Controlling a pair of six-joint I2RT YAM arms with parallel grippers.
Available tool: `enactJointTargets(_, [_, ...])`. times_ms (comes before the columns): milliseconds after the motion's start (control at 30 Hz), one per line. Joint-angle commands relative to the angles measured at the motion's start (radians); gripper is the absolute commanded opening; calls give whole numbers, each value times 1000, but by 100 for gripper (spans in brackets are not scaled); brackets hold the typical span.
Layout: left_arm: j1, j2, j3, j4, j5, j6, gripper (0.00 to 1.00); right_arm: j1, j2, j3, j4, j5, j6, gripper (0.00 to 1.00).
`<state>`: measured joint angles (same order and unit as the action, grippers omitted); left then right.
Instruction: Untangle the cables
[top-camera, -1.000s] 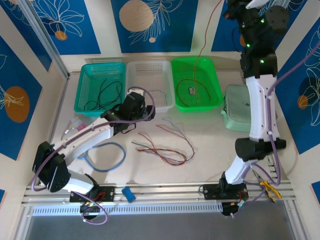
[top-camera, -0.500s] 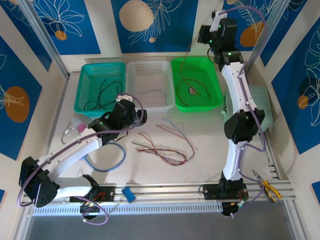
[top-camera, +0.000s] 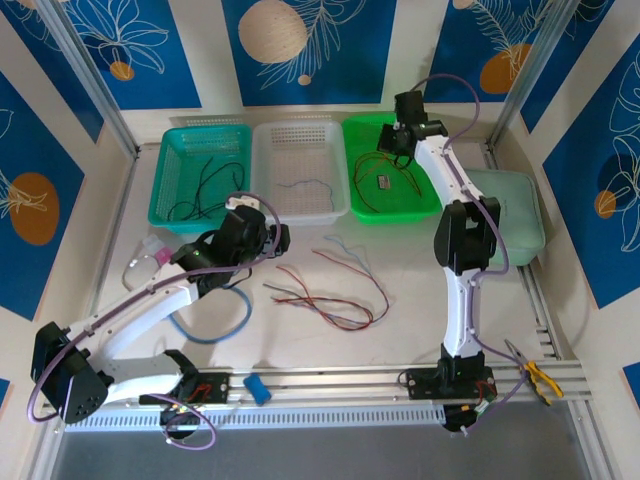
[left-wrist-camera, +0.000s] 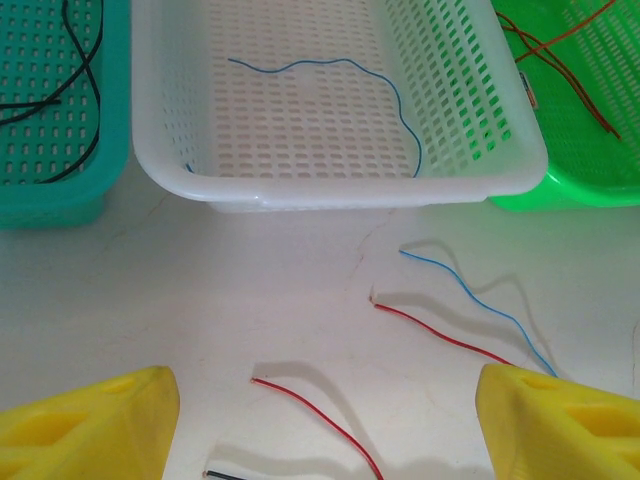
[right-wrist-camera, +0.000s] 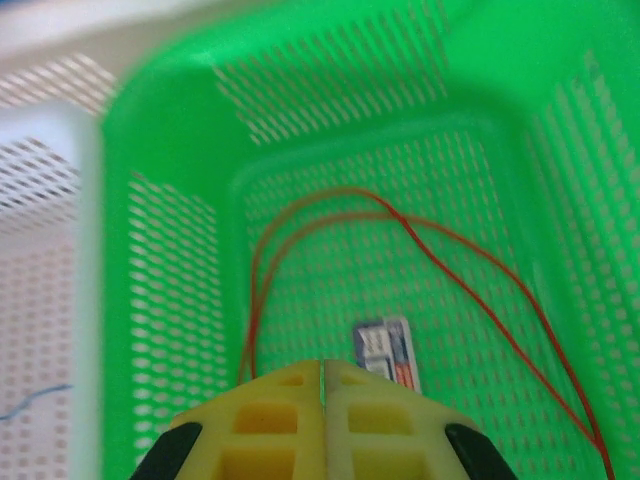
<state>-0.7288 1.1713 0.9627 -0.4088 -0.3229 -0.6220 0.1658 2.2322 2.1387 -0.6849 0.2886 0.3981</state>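
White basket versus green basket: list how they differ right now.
The white basket holds one blue wire; the green basket holds a looped red wire and a small label. White sits mid-row; green at its right. Both are perforated plastic.

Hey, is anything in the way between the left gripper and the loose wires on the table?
Nothing visible. The open left gripper faces bare table, with the red wire and blue wire lying loose just ahead, short of the white basket.
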Motion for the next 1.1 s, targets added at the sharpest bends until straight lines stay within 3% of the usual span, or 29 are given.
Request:
enactJointTargets(0, [-13,-10,-15,-19,-3,-12,78,-27,27,4,-115,-7,77,0])
enactJointTargets(233, [-24,3,-10,-25,-1,-16,78,-72,41,-76,-104,-152,156,0])
enactJointTargets(467, [-43,24,-9,-27,-1,-23,78,-54,87,-53,-145,-159,72,1])
enactJointTargets(533, [-50,28,-7,-27,-1,-27,78,-56,83,-61,-147,-162,70,10])
enactJointTargets(600, [-55,29,-7,-28,-7,-29,78,-61,66,-70,-140,-167,70,27])
enactJointTargets(733, [-61,26,-7,-37,-10,-33,79,-52,-37,-93,-85,-137,28,50])
enactJointTargets(900, [-61,33,1,-43,-12,-29,80,-35,-105,24,-150,-80,-48,82])
enactJointTargets(1067, [-68,45,17,-47,-13,-33,81,-29,-200,40,-189,-40,-101,88])
